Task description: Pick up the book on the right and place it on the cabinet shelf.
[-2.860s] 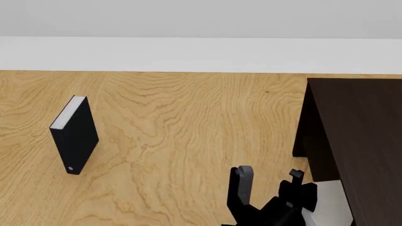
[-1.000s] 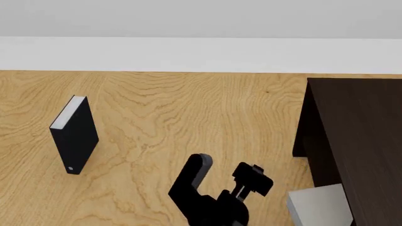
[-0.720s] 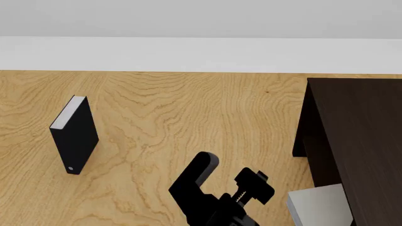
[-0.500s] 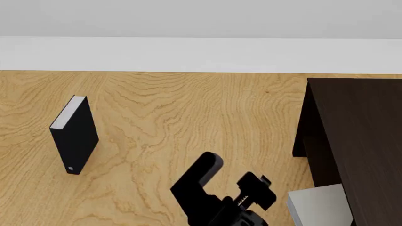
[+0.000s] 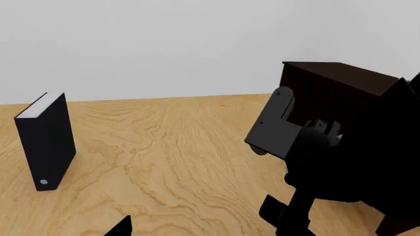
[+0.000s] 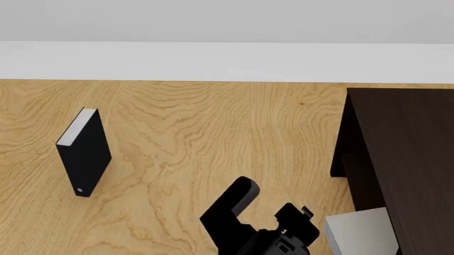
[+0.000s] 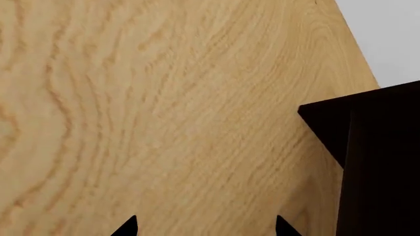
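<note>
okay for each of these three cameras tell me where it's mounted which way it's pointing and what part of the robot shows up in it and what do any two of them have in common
Head view: on the head, looking down at the table; right end effector shows.
Left wrist view: low, facing across the table toward the black book; right end effector shows.
Right wrist view: looks down at bare wood; two dark fingertips show.
Shared: head and left wrist views both show the black book and cabinet.

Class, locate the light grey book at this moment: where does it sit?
In the head view, the grey book sits low on the right, against the dark cabinet, just right of the right gripper.

Matt grained wooden table (image 6: 212, 122), dark wood cabinet (image 6: 411, 159)
</note>
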Motion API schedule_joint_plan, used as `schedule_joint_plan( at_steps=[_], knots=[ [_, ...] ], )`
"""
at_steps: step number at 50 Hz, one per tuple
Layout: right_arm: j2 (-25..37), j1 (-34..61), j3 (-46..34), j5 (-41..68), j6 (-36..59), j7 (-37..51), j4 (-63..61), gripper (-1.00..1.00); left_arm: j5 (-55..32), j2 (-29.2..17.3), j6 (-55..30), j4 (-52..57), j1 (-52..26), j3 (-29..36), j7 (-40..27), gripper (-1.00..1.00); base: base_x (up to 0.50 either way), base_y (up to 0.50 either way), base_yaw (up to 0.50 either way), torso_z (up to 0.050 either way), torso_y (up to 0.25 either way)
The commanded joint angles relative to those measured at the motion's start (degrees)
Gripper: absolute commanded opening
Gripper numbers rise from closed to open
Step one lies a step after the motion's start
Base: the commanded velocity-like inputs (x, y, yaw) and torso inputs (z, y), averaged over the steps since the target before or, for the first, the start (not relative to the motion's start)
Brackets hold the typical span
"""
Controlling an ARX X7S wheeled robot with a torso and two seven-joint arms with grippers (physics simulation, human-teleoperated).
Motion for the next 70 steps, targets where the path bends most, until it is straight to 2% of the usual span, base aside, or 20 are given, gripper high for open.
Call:
schedule_joint_plan(
  at_steps=[1,36,70],
  knots=[
    [-0.15,-0.50,-0.30,0.22,-0.10,-0.75,1.72,1.00,-0.10,0.02,0.29,-0.40,-0.10,0.24,0.11,1.00,0.00,0.00,0.00,0.000,0.000],
    [0.09,-2.91,-2.24,0.48,-1.95,-3.49,3.12,1.00,-0.44,0.16,-0.09,-1.40,-1.25,1.42,0.27,1.00,0.00,0.00,0.00,0.000,0.000],
    [2.64,-5.04,3.00,2.68,-1.43,1.52,5.16,1.00,-1.13,-0.11,0.34,-1.60,-1.49,1.58,0.15,1.00,0.00,0.00,0.00,0.000,0.000]
  ],
)
